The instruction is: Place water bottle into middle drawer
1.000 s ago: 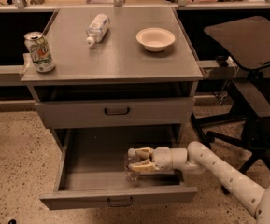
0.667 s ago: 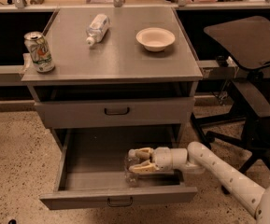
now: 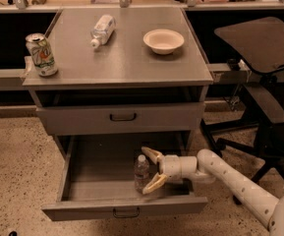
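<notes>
The water bottle (image 3: 141, 173), slim and clear with a white cap, stands upright on the floor of the open middle drawer (image 3: 97, 167), right of centre. This drawer is the lowest grey one, pulled out, with a small dark handle on its low front panel. My gripper (image 3: 150, 170) reaches in from the right at the end of the white arm. Its two tan fingers are spread open, one behind the bottle and one in front of it, with the bottle at their tips.
On the cabinet top lie a stubbier clear bottle (image 3: 102, 30) on its side, a soda can (image 3: 42, 54) at the left edge and a white bowl (image 3: 163, 40). The upper drawer (image 3: 122, 117) is shut. A dark office chair (image 3: 262, 48) stands to the right.
My gripper's fingers have spread apart and let go of the water bottle, which now stands on its own in the drawer. The arm has barely moved.
</notes>
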Available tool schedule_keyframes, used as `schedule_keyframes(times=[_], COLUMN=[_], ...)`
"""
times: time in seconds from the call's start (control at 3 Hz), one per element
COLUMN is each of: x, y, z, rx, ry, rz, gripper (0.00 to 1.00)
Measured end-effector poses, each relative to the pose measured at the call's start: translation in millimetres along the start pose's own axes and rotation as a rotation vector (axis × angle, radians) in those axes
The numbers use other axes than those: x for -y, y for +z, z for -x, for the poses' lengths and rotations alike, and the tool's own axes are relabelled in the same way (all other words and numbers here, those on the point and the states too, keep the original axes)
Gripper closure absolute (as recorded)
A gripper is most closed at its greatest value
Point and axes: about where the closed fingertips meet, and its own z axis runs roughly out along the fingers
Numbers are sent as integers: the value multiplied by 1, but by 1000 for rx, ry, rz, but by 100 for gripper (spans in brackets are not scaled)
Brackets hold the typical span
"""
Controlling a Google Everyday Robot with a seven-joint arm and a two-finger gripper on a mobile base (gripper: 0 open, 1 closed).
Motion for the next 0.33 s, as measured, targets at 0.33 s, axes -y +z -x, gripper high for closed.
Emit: schedule_keyframes(times=[0.33], x=[0], y=[0], z=[0], rx=[0], ry=[0], rz=[0], gripper=[0])
